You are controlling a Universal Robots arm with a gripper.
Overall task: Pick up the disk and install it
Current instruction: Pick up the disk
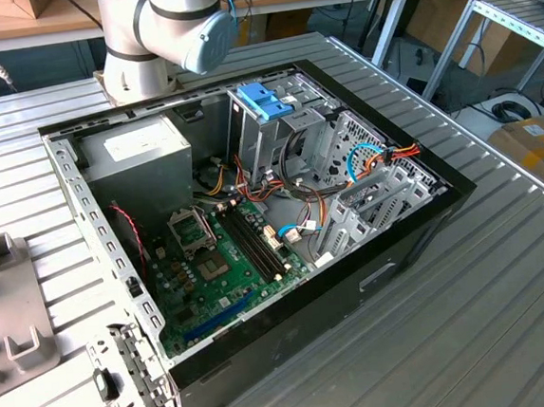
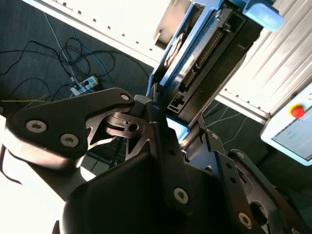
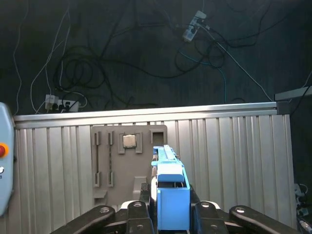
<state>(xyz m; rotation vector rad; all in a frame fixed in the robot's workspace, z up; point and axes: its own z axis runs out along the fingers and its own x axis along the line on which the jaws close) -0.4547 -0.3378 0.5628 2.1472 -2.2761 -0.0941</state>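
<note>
In both wrist views the tool (image 3: 171,208) is clenched on the flat dark-metal disk (image 2: 204,53) framed in light-blue plastic. The exterior view shows an open black computer case (image 1: 355,282) on the ribbed metal surface (image 1: 509,297).

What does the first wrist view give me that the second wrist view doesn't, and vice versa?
First wrist view: a grey fixture plate carrying a chip. Second wrist view: the connector row on the disk. Both: the disk in its blue frame, clamped by the jaws of the gripper, plus the ribbed table, floor cables and a red button.
</note>
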